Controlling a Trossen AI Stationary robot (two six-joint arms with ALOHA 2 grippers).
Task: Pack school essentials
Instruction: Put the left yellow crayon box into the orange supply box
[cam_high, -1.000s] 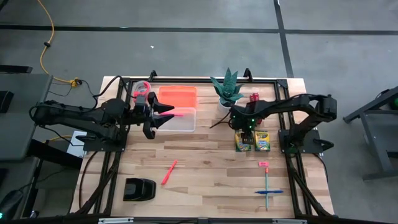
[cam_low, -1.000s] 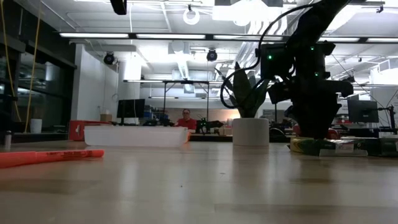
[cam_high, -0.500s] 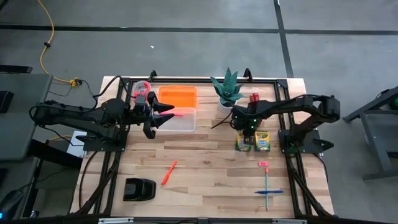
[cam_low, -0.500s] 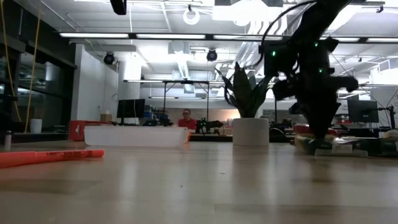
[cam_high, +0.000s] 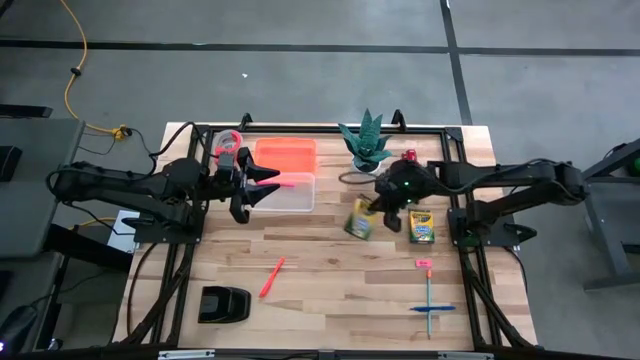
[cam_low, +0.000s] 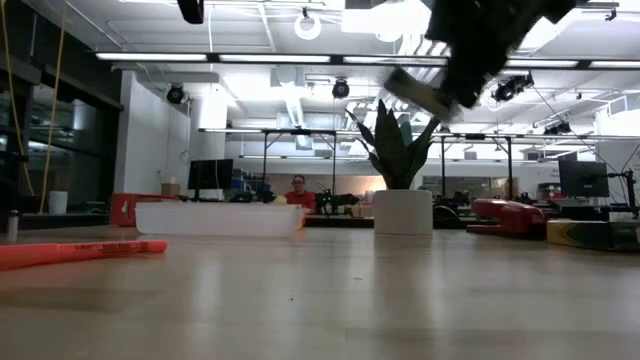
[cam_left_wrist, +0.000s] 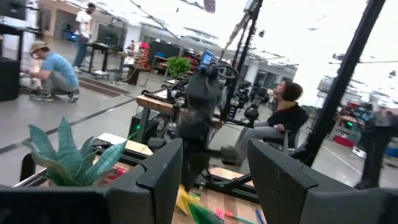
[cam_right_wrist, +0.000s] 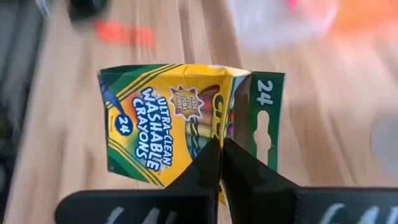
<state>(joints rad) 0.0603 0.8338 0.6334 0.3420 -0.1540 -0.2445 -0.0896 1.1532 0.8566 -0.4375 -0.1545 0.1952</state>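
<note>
My right gripper is shut on a yellow-and-green crayon box, which is up in the air left of a second crayon box lying flat on the table. The low view shows the lifted box high above the tabletop. My left gripper stays open over the clear box, and its wrist view shows nothing between the fingers. A pink stick shows just ahead of it. An orange-red stick, a pink eraser, a blue pen and a teal pencil lie on the table. My right gripper pinches a thin cardboard edge of the crayon box between its two shut fingers, beside the crease of the green "24" flap. The fingers slant down from the table's right. The box is lifted clear of the table and tilted.
An orange lid lies behind the clear box. A potted plant and a red stapler stand at the far edge. A squat black object sits near the front left. People show in the room beyond.
My right gripper has risen and tipped up from steeply down, going a little toward the table's left. The left one of the two crayon boxes, which lay beside the other, has gone up with it and now is clear of the table and tilted.
</note>
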